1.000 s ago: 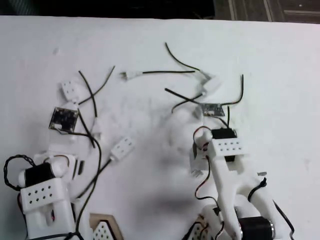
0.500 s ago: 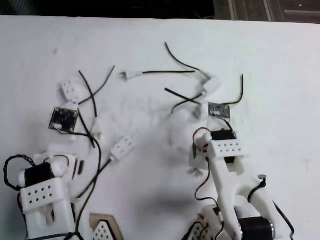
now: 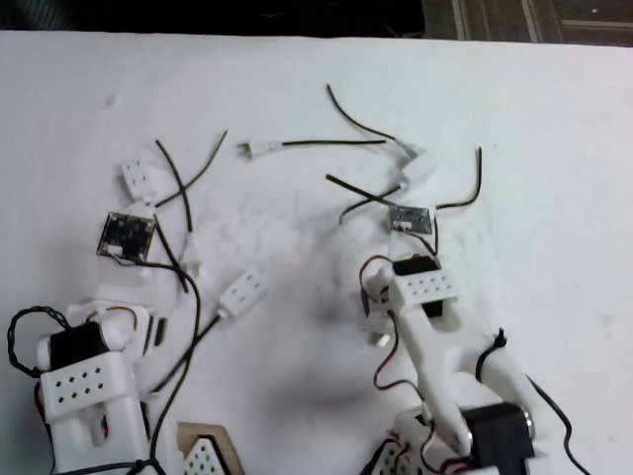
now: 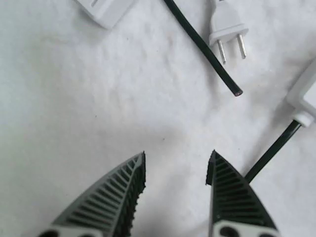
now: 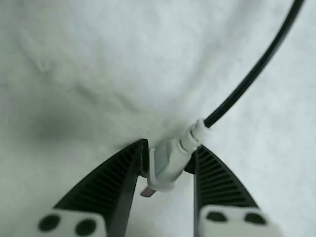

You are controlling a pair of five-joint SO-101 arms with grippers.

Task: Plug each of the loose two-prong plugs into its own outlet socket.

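While right jaws pinch plug (image 5: 170, 165), left jaws spread above tabletop (image 4: 74, 98), cable end (image 4: 236, 91) near.

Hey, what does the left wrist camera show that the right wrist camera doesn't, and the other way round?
Left wrist view: the left gripper open over the table, a loose plug with bare prongs, a cut cable end and a socket block. Right wrist view: the right gripper shut on a held plug, its black cable leading away. Both: ribbed black fingers, a white plug, the white table.
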